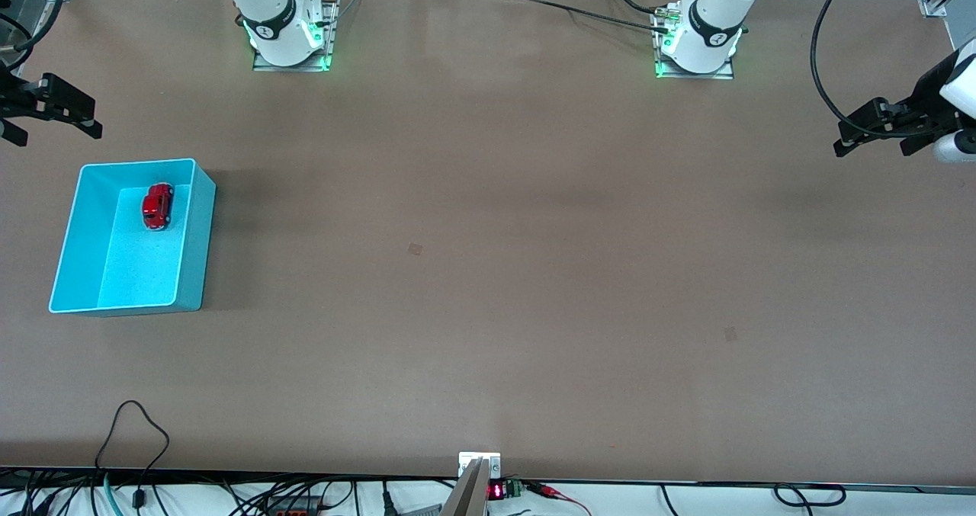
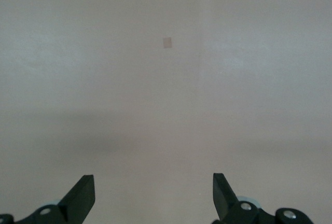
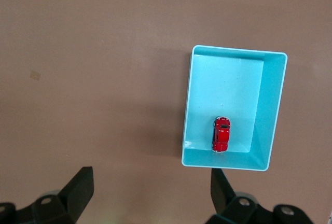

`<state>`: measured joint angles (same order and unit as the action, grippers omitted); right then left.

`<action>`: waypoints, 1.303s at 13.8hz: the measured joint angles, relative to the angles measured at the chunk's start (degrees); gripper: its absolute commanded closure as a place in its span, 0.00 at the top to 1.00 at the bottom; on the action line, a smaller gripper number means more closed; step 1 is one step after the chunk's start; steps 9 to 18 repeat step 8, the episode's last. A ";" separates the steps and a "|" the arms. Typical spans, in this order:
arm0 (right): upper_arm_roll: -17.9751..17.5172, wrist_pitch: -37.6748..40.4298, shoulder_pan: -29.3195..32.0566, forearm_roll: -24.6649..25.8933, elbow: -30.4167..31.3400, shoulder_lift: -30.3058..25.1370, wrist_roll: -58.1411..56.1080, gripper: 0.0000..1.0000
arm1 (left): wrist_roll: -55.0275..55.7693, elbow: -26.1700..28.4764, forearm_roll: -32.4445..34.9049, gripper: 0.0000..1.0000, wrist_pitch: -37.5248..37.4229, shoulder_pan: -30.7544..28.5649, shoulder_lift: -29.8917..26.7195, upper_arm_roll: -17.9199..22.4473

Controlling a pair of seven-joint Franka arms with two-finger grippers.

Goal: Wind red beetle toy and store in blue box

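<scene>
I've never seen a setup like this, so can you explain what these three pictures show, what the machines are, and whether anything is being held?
Two robot arms are bolted along one edge of a brown table. One picture looks down from a high camera facing them; the other two come from cameras on each arm's wrist. The left gripper hangs over its own end of the table, open and empty. The right gripper hangs just outside the blue box, also open and empty. The red beetle toy lies inside the box, close to the wall nearest the robots. Nothing is held.
</scene>
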<state>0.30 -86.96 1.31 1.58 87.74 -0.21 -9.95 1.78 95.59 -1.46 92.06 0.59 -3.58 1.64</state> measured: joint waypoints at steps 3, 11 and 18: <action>0.00 0.06 0.01 -2.02 0.03 0.49 2.68 1.00 | 0.00 0.03 0.00 1.00 0.00 0.00 0.00 -0.01; 0.01 0.16 0.05 -2.11 0.74 1.12 4.70 1.00 | 0.00 0.05 0.00 1.00 0.00 0.00 0.00 -0.02; 0.01 0.16 0.05 -2.11 0.74 1.12 4.70 1.00 | 0.00 0.05 0.00 1.00 0.00 0.00 0.00 -0.02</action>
